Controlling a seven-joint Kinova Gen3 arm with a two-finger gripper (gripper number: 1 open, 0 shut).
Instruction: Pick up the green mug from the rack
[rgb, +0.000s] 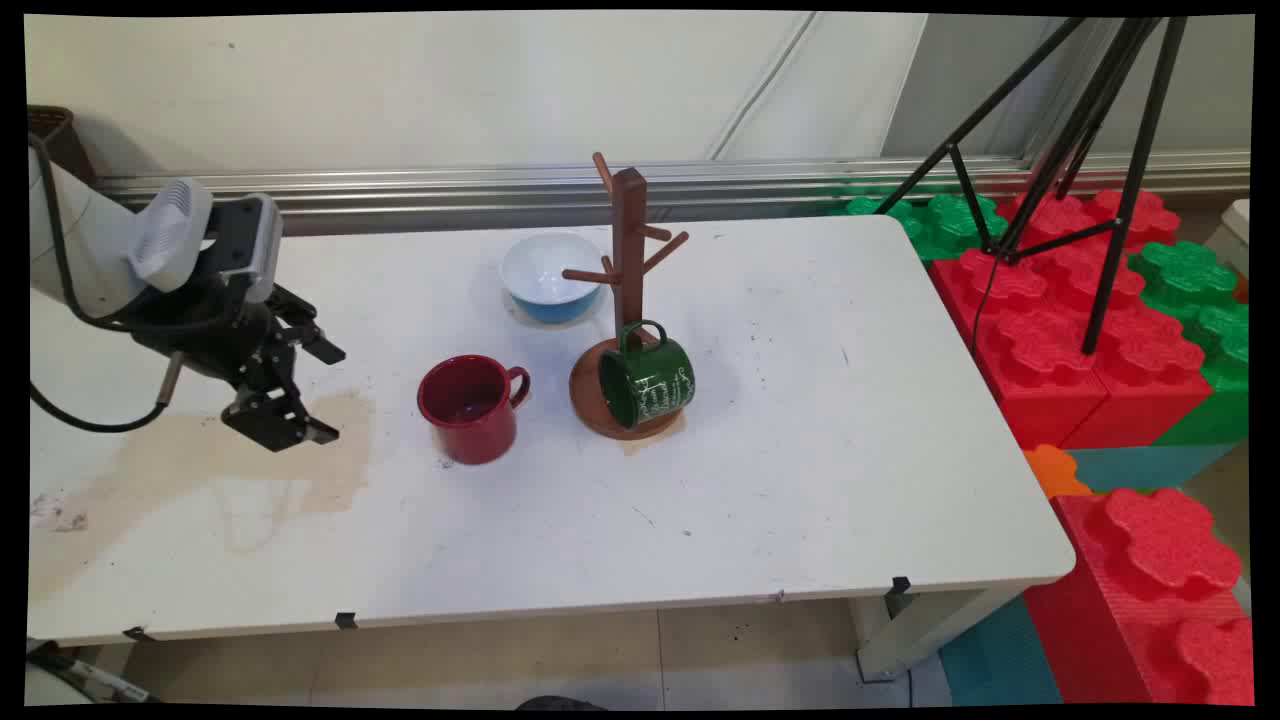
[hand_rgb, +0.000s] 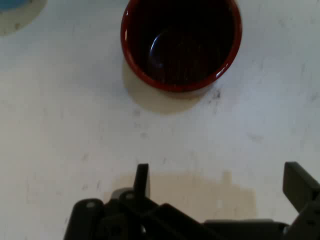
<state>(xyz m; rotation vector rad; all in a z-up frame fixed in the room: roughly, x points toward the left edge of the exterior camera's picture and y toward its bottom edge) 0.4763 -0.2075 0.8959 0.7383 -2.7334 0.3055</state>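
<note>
Hovering at left of frame, the gripper sat above the bench with fingers spread wide and nothing between them. Hand view confirmed it: one finger stood at lower centre-left, the other at lower right edge, with bare bench and the gripper's tan shadow showing in the gap.

Nearest thing was the red mug, upright, right of the gripper in main view and apart from it, no contact. Its handle pointed to frame right, away from the gripper. In hand view the mug sat at top centre, mouth toward the camera, interior dark; contents couldn't be told.

Other things:
- Wooden mug tree at frame centre, round base on the bench, all pegs bare but one low one.
- Green mug on its side, hanging above the tree's base, mouth facing lower left, handle up. Hung on a peg.
- White-and-blue bowl behind and left of the tree, upright, looked empty.
- Black tripod and red/green foam blocks at right, off the bench.

No goal was stated, so step and next move stay unjudged. As a judgement only: the gripper was unloaded, aimed roughly toward the red mug, at a pre-contact stand-off.
</note>
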